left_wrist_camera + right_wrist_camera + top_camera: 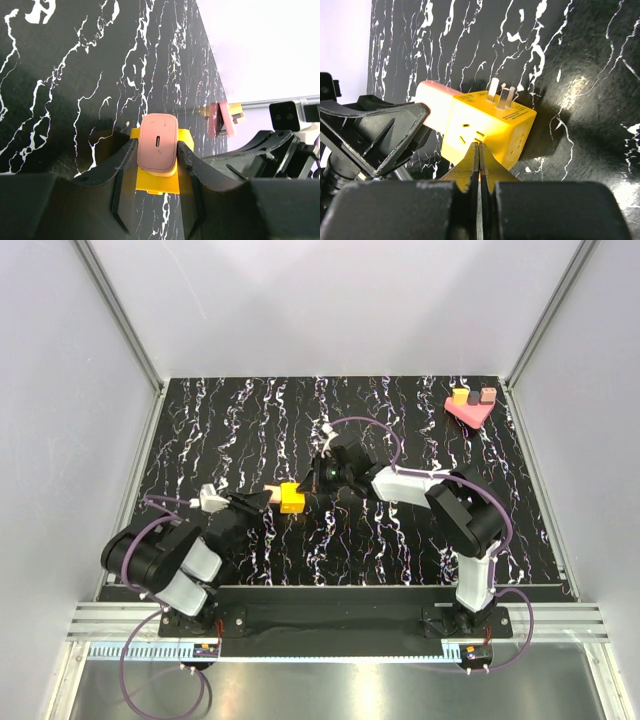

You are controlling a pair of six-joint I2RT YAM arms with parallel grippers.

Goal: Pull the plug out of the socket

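**Top external.** Item: yellow plastic cube socket, held above the black white-veined table, left of centre. The left gripper reaches it from the left and the right gripper from the right, so the two arms meet at the cube. I cannot tell from here what each tool holds. A pink wedge-shaped block carrying small pieces sits well apart in the far right corner, clear of the work.

**Left wrist.** Item: pale pink rounded plastic plug, end face with a small slot toward the camera, seated in the socket. The left tool's black fingers pinch the plug on both flanks, touching it and set about evenly. The yellow body shows behind and beneath the plug.

**Right wrist.** The right tool's jaws are pressed together with nothing between them. Their joined tip rests against the near face of the socket. Three metal prongs stick out of the cube's top face. The plug juts from the cube's left side, and the left finger lies along it.

**Handling note.** I judge the step to be the separation itself, not yet done, since plug and cube read as joined.
- I'd draw the left arm straight back along the plug's axis, with no twist.
- The right tip only bears on one face and does not clamp, so the cube may slide or tip after the plug.
- I'd press firmly with the right tip and pull slowly.
- I'd watch for a gap opening at the pink-yellow seam.
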